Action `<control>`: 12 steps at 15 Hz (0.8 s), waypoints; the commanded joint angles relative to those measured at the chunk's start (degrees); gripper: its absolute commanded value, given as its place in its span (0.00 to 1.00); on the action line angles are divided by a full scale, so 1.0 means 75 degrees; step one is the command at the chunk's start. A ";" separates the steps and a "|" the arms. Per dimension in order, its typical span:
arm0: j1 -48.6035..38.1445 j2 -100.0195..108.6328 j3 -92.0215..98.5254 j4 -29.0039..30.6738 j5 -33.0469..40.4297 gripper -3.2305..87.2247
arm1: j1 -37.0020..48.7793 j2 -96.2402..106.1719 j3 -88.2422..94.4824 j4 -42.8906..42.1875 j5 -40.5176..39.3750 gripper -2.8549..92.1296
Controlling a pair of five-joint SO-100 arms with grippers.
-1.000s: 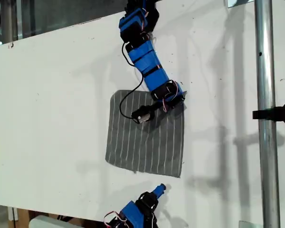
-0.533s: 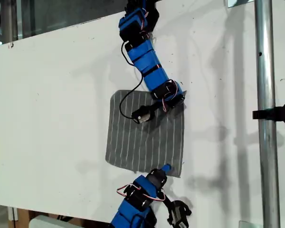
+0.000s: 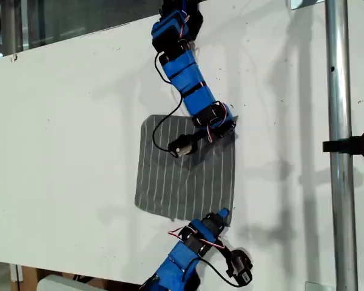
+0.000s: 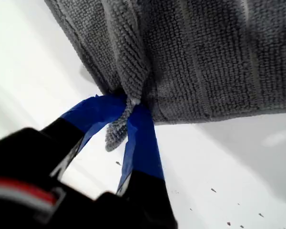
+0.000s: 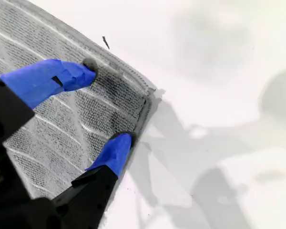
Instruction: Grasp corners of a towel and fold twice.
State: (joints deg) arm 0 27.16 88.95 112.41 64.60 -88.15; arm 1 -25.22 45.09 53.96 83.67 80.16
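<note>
The grey, roughly square, soft towel with thin white stripes point(image 3: 185, 170) lies flat on the white table point(image 3: 73, 121), near the middle of the exterior view. My first gripper point(image 4: 129, 106) is clenched on one corner point(image 4: 117, 133), the blue-taped jaws pinching a tuft of fabric that bunches between them; in the exterior view this is the upper arm, at the towel's upper right corner. My second gripper point(image 5: 105, 106) stands spread over the neighbouring corner point(image 5: 143, 95) at the exterior view's lower right, one fingertip point(image 5: 78, 74) on the cloth and the other point(image 5: 118, 148) at its edge, nothing gripped yet. To do this well, I judge the second gripper should press down until both tips bracket the hem, then close fully before any lift. Both corners should then rise together, level, so the fold line stays parallel to the stripes and neither corner slips free.
</note>
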 commanded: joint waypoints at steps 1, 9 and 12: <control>-0.0023 0.0059 0.0492 -0.0949 -0.0187 0.28 | -0.0012 0.0375 -0.0012 -0.0035 -0.0035 0.03; 0.0434 0.1113 0.0738 -0.1840 -0.1043 0.01 | -0.0270 0.1160 0.0059 0.0082 -0.0059 0.03; 0.1500 0.1676 -0.1078 -0.0855 -0.1277 0.01 | -0.1266 0.1852 -0.0410 -0.0797 -0.0328 0.03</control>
State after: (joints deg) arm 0 34.28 97.91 112.94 54.05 -96.59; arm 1 -31.11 52.38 54.58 80.51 78.84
